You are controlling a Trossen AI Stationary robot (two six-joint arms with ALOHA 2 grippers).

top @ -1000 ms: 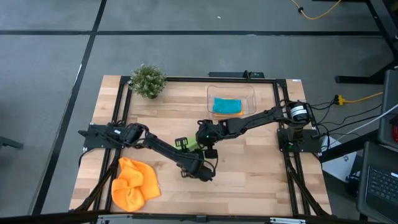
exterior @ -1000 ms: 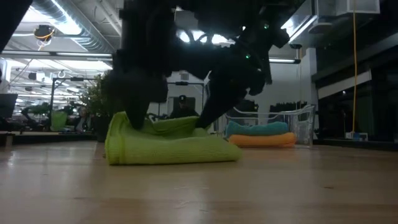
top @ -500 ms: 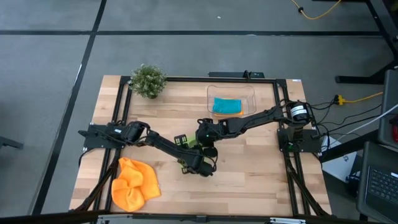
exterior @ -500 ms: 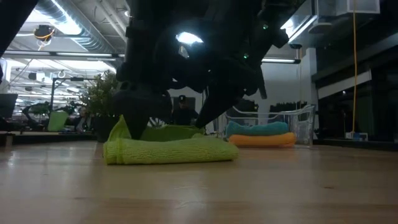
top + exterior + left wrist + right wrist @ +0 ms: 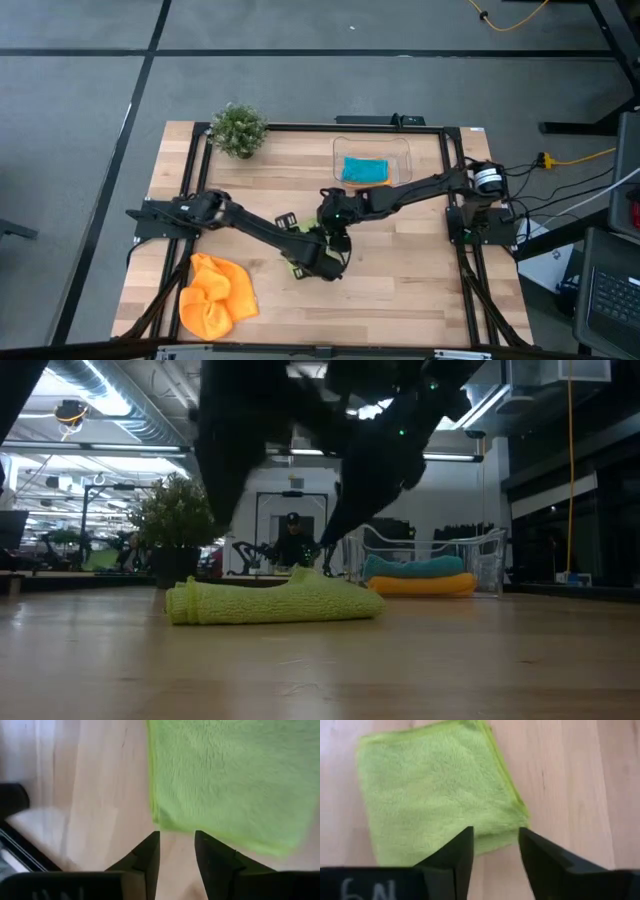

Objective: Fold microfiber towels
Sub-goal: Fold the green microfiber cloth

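A lime green microfiber towel [image 5: 275,603] lies folded and flat on the table's middle [image 5: 435,790]; in the high view the arms cover most of it [image 5: 301,236]. My left gripper [image 5: 177,851] hangs open just above one of its edges [image 5: 165,822]. My right gripper [image 5: 495,845] hangs open above another edge, near a corner [image 5: 517,815]. Neither touches the cloth. An orange towel [image 5: 215,295] lies crumpled at the near left. A teal towel [image 5: 365,168] sits folded on an orange one [image 5: 420,586] in the tub.
A clear plastic tub [image 5: 400,150] stands at the table's far side, right of the middle. A small potted plant [image 5: 238,130] stands at the far left. Bare wood lies to the near right of the green towel. A person [image 5: 292,540] shows in the room behind.
Both grippers have opened and let go of the green towel. My left gripper has risen clear of it, rolling a little. The towel's raised edge, which stood up under the left gripper, has dropped, and the cloth now lies flat and folded.
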